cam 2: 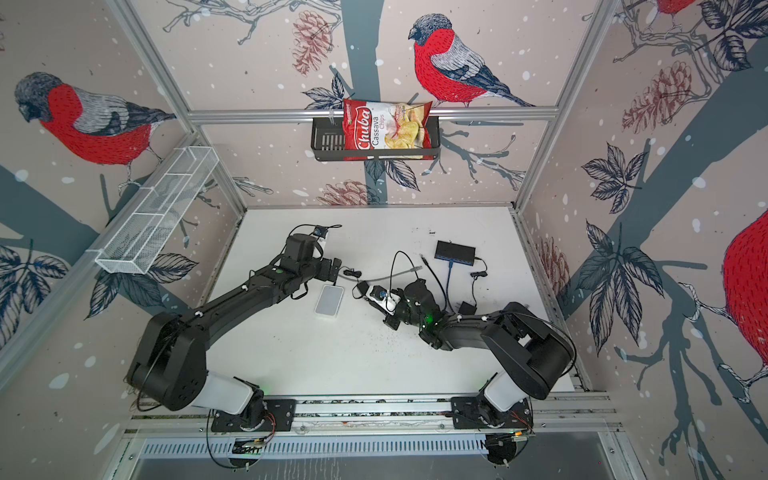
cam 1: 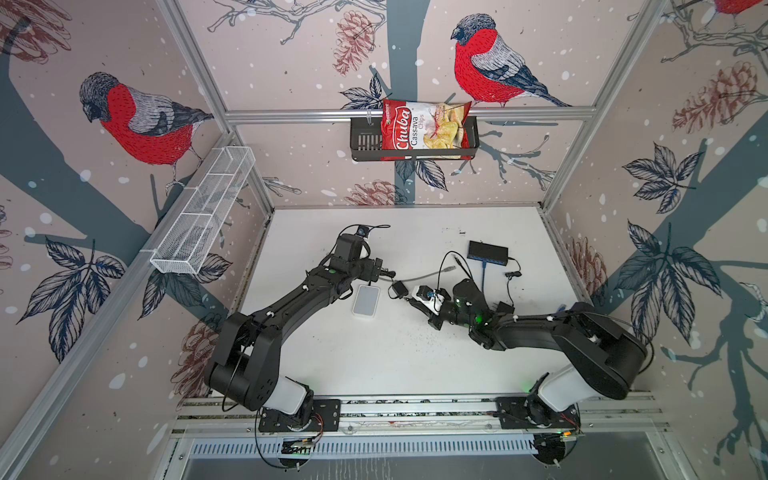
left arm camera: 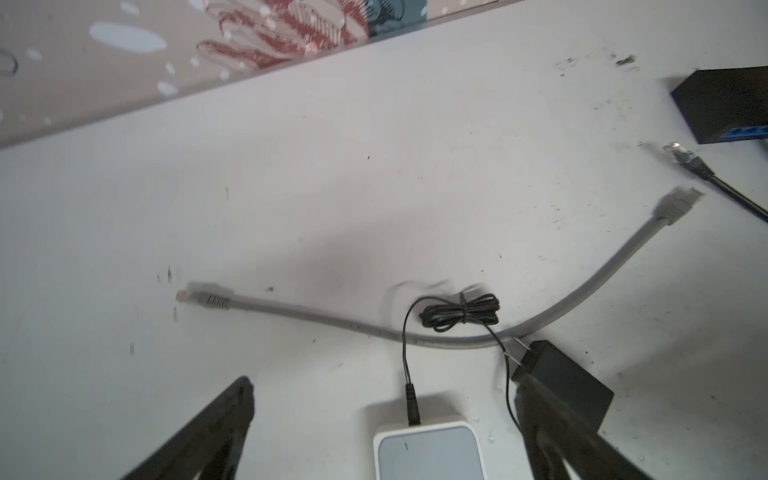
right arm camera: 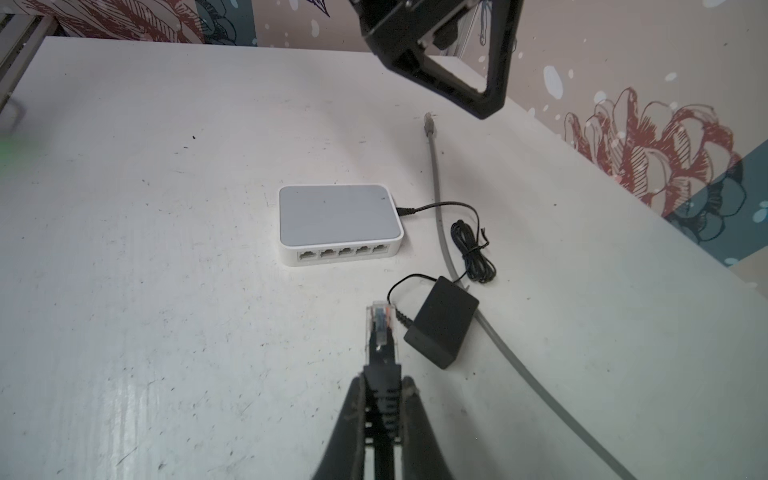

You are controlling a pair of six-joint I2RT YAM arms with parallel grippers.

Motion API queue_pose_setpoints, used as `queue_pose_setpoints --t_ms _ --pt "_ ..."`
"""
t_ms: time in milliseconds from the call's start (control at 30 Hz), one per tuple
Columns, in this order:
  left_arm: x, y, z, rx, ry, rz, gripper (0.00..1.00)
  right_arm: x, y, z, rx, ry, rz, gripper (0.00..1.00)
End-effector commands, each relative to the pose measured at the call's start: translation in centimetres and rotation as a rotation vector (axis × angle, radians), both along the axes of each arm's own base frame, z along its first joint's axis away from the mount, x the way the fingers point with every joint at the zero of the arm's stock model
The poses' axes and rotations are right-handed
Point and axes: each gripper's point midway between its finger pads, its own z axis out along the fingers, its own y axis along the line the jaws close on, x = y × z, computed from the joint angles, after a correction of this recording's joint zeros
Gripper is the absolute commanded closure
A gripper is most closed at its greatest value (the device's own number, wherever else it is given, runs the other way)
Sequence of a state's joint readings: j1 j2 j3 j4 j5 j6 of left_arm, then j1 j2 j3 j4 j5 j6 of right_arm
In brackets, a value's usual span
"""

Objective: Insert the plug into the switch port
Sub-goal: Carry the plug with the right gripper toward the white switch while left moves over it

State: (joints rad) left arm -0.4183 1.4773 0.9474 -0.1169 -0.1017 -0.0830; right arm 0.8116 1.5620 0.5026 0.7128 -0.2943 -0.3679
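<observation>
The white switch [right arm camera: 338, 216] with a grey top lies flat on the table, its row of ports [right arm camera: 345, 252] facing my right gripper [right arm camera: 382, 384]. That gripper is shut on the black boot of a cable, and the clear plug [right arm camera: 380, 324] sticks out in front, a short way from the ports and slightly to their side. In both top views the switch [cam 1: 365, 301] [cam 2: 329, 301] lies between the arms. My left gripper [left arm camera: 384, 384] hangs open high above the table behind the switch, holding nothing.
A black power adapter [right arm camera: 442, 322] and its bundled lead [right arm camera: 473, 253] lie beside the held plug. A loose grey cable [left arm camera: 415, 336] curves behind the switch. A black switch [cam 1: 488, 251] with a blue cable sits further back. A chips bag [cam 1: 424, 129] hangs in a wall basket.
</observation>
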Motion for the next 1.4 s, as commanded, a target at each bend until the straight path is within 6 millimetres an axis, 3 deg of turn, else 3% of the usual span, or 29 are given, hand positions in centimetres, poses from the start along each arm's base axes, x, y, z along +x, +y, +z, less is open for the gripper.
queue_pose_setpoints --t_ms 0,133,367,733,1000,1233,1367 --pt "-1.1 1.5 -0.8 -0.062 0.056 0.145 0.03 -0.2 0.2 -0.8 -0.019 0.029 -0.005 0.92" --pt "-1.8 2.1 -1.6 -0.109 0.085 0.212 0.03 -0.6 0.8 -1.5 -0.045 0.043 0.017 0.92" --pt "-2.5 2.2 -4.8 -0.104 0.202 0.265 0.05 -0.9 2.0 -2.6 -0.091 0.068 0.046 0.92" --pt "-2.4 0.3 -8.3 -0.189 0.279 0.239 0.12 -0.2 3.6 -3.9 -0.117 0.119 0.045 0.92" --pt "-2.2 -0.5 -9.4 -0.207 0.296 0.214 0.15 0.6 5.3 -5.0 -0.124 0.154 0.057 0.92" --pt "-2.9 -2.7 -10.6 -0.255 0.34 0.09 0.18 1.5 6.1 -5.7 -0.104 0.146 0.042 0.92" --pt "-3.4 -3.4 -10.2 -0.288 0.332 0.056 0.19 2.0 6.2 -5.7 -0.082 0.136 0.015 0.92"
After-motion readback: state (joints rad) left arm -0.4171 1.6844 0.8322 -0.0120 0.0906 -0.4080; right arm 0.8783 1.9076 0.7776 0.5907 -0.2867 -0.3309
